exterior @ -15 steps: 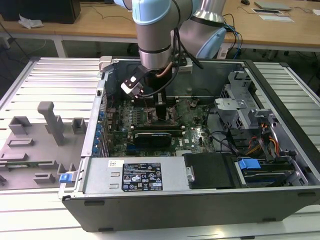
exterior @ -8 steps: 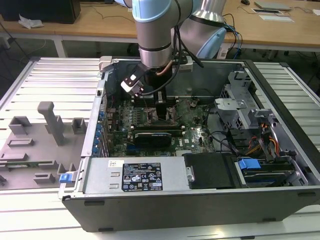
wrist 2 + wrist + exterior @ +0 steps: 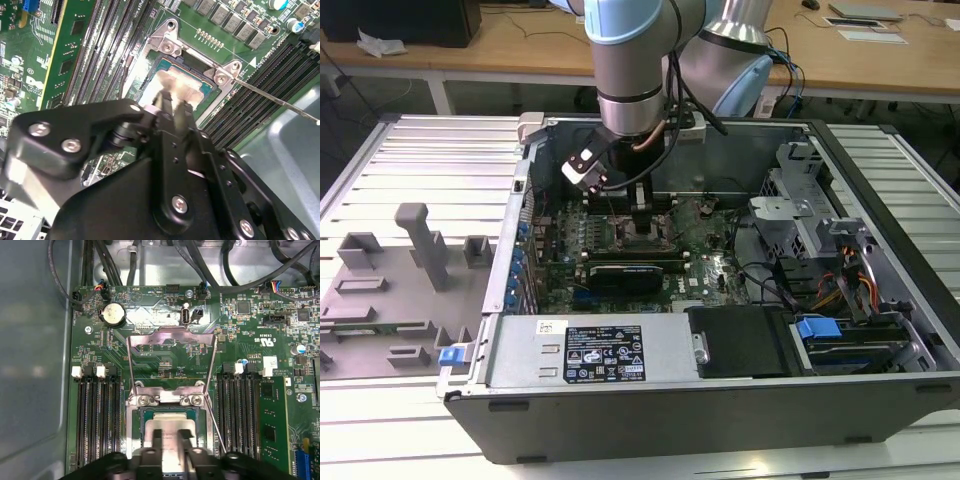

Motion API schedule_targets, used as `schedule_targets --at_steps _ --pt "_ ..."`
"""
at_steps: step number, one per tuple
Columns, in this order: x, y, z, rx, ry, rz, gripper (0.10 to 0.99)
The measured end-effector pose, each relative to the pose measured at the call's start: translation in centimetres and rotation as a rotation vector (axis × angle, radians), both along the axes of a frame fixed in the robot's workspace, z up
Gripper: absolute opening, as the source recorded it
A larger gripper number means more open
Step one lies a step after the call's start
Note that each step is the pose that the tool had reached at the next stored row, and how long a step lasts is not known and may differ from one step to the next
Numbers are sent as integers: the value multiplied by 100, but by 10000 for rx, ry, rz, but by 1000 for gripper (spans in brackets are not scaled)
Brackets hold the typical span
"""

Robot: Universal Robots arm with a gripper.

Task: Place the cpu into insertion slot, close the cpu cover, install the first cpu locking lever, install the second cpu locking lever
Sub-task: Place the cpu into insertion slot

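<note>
We judge the first step all but done. The cpu [image 3: 170,417] lies flat and square inside the insertion slot [image 3: 134,420], near the middle of the motherboard [image 3: 240,345] between the two banks of memory slots [image 3: 95,415]. Its pale metal top is level with the socket frame in both wrist views. The gripper [image 3: 172,434] hangs directly over the chip, inside the computer case [image 3: 670,430]. Its jaws are narrowly parted, closer together than the chip is wide, and the chip's top shows in the gap, so they appear to hold nothing. Whether the tips touch the metal we cannot tell. The cpu cover [image 3: 170,338] is raised from its hinge at the slot's far edge, with the board visible through its cut-out middle, so closing it is not yet done. One thin locking lever [image 3: 270,100] angles away from the socket corner, unlatched; the other we cannot pick out with certainty. By our reading, the cover and both levers are left.
</note>
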State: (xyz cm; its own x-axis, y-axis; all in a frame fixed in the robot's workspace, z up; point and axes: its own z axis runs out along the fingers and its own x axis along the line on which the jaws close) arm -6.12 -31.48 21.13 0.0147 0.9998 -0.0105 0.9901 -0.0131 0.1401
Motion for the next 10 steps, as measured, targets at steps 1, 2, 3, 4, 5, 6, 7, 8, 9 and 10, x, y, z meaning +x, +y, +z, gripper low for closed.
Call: schedule_targets --at_steps 1,2,3,4,5,6,7,8,9,10 --pt "0 0 0 0 0 0 173" --pt "0 0 0 0 0 0 173" --pt "0 0 1 0 0 -1 110" --pt "0 0 1 0 0 0 110" --pt "0 0 1 0 0 0 106" --pt "0 0 1 0 0 0 106" --pt "0 0 2 1 8 1 106" --pt "4 -1 2 5 108 0 106" --pt "9 0 1 14 255 0 106" --pt "22 0 -1 33 552 2 106"
